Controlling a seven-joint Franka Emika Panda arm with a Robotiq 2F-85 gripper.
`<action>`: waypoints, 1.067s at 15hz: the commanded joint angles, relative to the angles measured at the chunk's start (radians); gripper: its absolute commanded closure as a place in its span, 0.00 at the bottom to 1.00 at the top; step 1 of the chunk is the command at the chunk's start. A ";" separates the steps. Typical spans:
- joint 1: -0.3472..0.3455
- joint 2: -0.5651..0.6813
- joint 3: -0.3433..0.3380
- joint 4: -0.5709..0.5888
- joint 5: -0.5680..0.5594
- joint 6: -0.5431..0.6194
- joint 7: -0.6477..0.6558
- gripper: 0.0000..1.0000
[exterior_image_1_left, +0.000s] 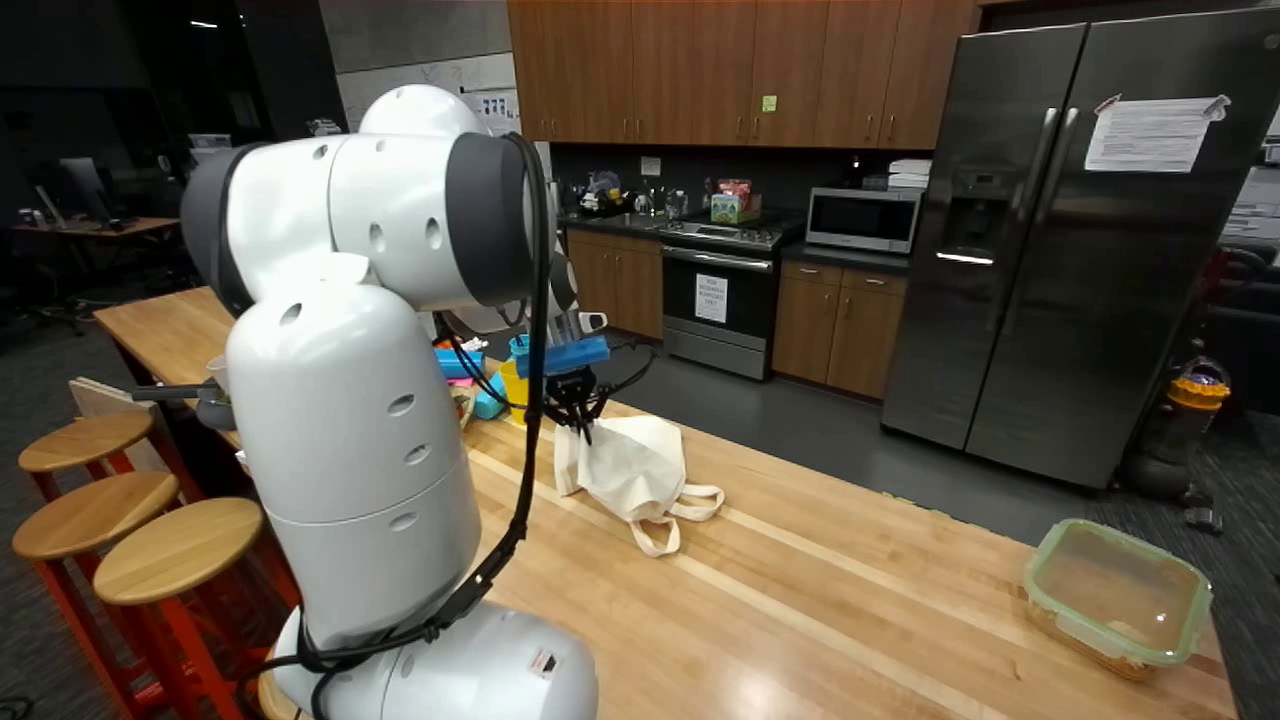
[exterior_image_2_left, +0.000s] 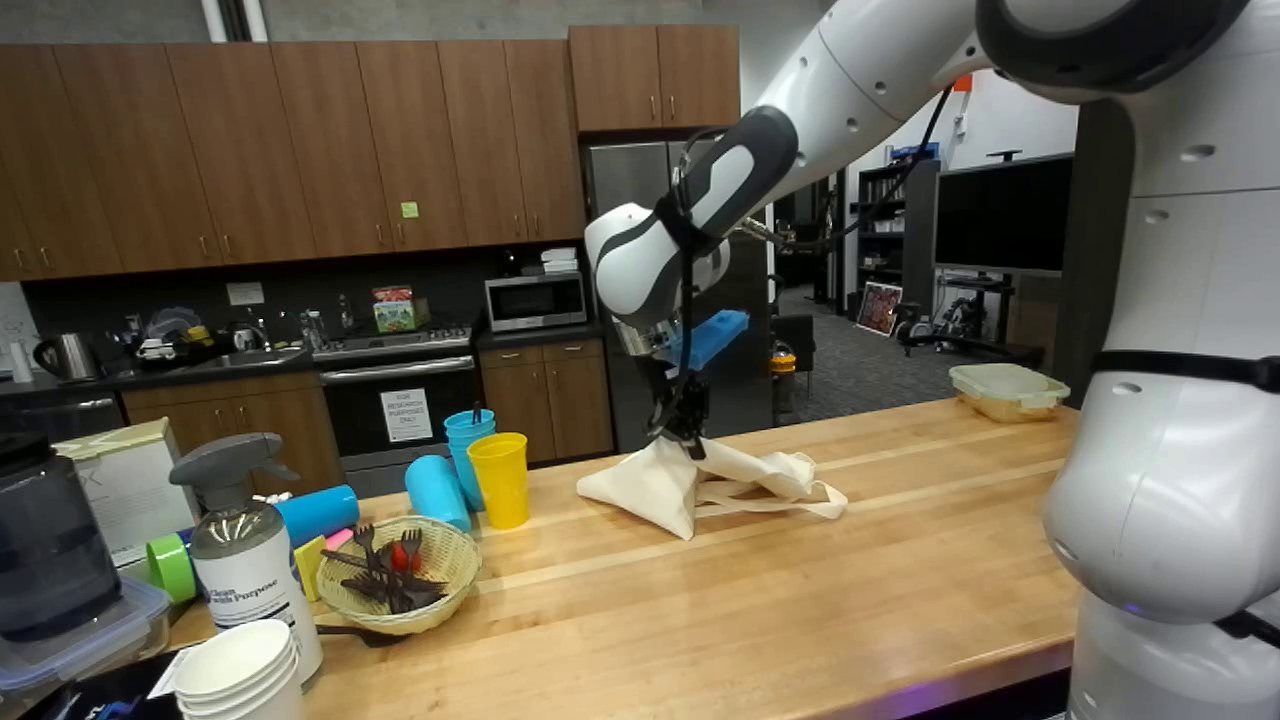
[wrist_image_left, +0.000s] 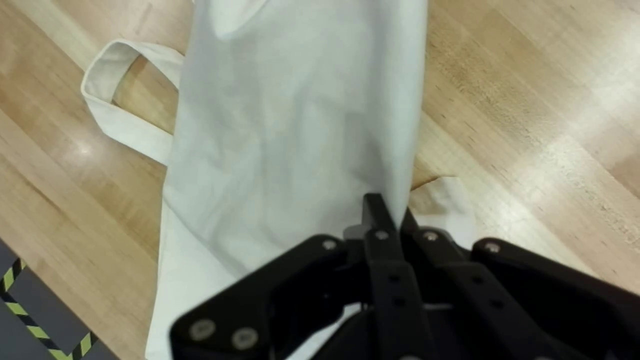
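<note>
The gripper (wrist_image_left: 392, 212) has its jaws closed, pinching a fold of a cream canvas tote bag (wrist_image_left: 295, 130) between the tips of its black fingers (wrist_image_left: 372, 212). In the wrist view the pinch sits on the long edge of the cloth. From the jaws the bag slopes down and spreads over the wooden tabletop (exterior_image_1_left: 850, 600); one strap handle (wrist_image_left: 135, 132) loops out left of the jaws in the wrist view, and in both exterior views straps lie lower than the jaws and to their right.

Above the jaws a bright blue piece (exterior_image_2_left: 705, 340) sits at the wrist of the white arm (exterior_image_1_left: 350, 450), with a thick black cable (exterior_image_1_left: 540, 300) alongside.

In an exterior view, left of the jaws and near the bag, a yellow cup (exterior_image_2_left: 500, 482) stands upright, with a stack of blue cups (exterior_image_2_left: 470, 455) just beside it and a further blue cup (exterior_image_2_left: 437, 492) tilted. Farther left come a wicker basket (exterior_image_2_left: 458, 572) of dark brown forks (exterior_image_2_left: 395, 590), a spray bottle (exterior_image_2_left: 255, 570) and stacked white cups (exterior_image_2_left: 240, 670).

In both exterior views a lidded food container (exterior_image_1_left: 1118, 595) rests on the tabletop well apart to the right of the jaws. Beyond the jaws, across the floor, stand an oven (exterior_image_1_left: 745, 300), a microwave (exterior_image_1_left: 865, 218) and a steel refrigerator (exterior_image_1_left: 1000, 350).
</note>
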 joint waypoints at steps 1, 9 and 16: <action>0.001 0.011 -0.007 0.013 0.011 -0.024 0.003 0.99; 0.001 0.024 -0.008 0.017 0.007 -0.033 0.012 0.99; -0.003 0.039 -0.013 0.028 0.023 -0.055 0.004 0.99</action>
